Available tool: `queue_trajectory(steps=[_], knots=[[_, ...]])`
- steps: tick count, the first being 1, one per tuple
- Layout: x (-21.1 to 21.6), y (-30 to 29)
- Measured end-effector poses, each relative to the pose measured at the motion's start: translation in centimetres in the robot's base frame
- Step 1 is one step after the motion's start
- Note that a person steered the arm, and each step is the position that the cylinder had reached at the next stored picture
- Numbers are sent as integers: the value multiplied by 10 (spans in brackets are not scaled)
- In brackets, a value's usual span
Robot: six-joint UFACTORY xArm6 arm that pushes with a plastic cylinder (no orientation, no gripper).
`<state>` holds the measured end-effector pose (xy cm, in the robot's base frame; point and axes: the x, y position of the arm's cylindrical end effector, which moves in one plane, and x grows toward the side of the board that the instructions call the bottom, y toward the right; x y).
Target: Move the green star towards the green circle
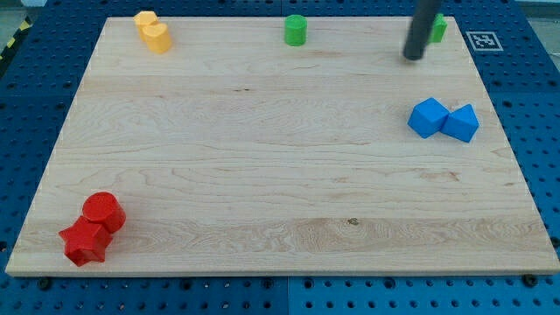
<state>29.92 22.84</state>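
The desk (pixel 280 175), a pale wooden board on a blue pegboard (pixel 35 105), fills most of the view. My rod ends in my tip (pixel 412 58), near the view's top right corner; there is no claw on this arm, so nothing is clenched or released.

The green star (pixel 438 28) sits just beside my tip, up and to the view's right, partly hidden behind the rod (whether they touch I cannot tell). The green circle (pixel 296 30) stands well to the view's left of my tip, along the same top edge.

Below my tip lie the blue cube (pixel 429 117) and a second blue block (pixel 462 123), touching each other. Far toward the view's bottom left are the red cylinder (pixel 104 211) and red star (pixel 85 241), touching. The yellow blocks (pixel 152 31) sit far left.
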Motion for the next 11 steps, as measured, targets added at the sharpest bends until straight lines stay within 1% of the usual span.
queue_trajectory(steps=[1, 2, 3, 4, 5, 11], knots=[[-4, 52], [-35, 86], [-46, 89], [-67, 76], [-75, 53], [-75, -56]])
